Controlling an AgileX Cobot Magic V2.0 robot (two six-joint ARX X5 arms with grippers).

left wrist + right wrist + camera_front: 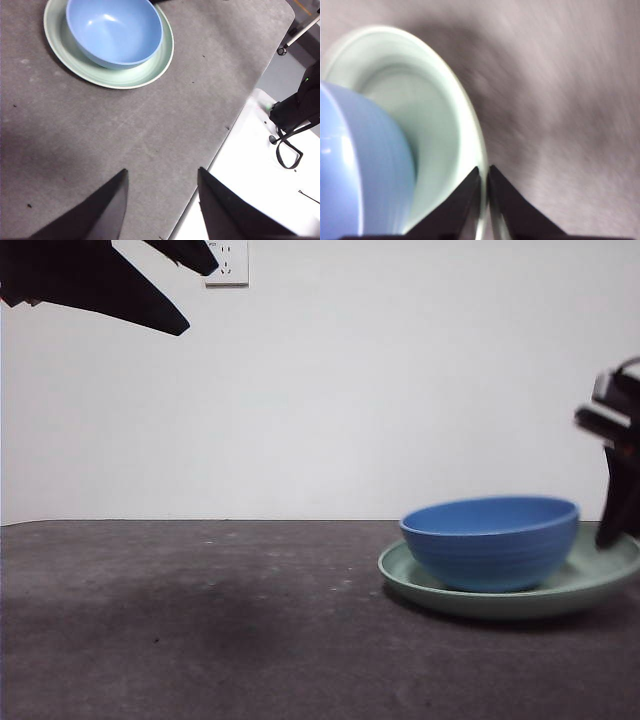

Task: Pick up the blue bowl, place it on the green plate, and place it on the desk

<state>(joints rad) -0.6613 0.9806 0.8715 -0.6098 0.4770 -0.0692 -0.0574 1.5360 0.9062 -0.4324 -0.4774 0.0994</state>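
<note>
Right end effector (484, 175) has its two black jaws pinched on the raised rim of the green plate (445, 100), one jaw inside the rim and one outside, with only a thin gap between them; the wrist picture is blurred by motion. In the front view this end effector (612, 525) enters at the side edge, its dark finger reaching down to the plate's edge (520, 600).

Beneath both end effectors lies the counter (200, 640), a dark grey, speckled surface; past its edge, beside the left end effector, a white surface (250, 175) carries a black strap and a dark device.

Lifting just off the counter is the green plate (150, 70), wide and shallow, well ahead of the left end effector and directly in the right one's grip.

Inside the plate sits the blue bowl (490, 540), upright, its base on the plate's floor, just beside the right end effector's jaws but not touched by them (360, 165). It is empty (115, 30).

Left end effector (162, 200) hangs high above bare counter, jaws partly open and holding nothing; in the front view it shows as dark tips at an upper corner (150, 290), near a white wall socket (228, 262).
</note>
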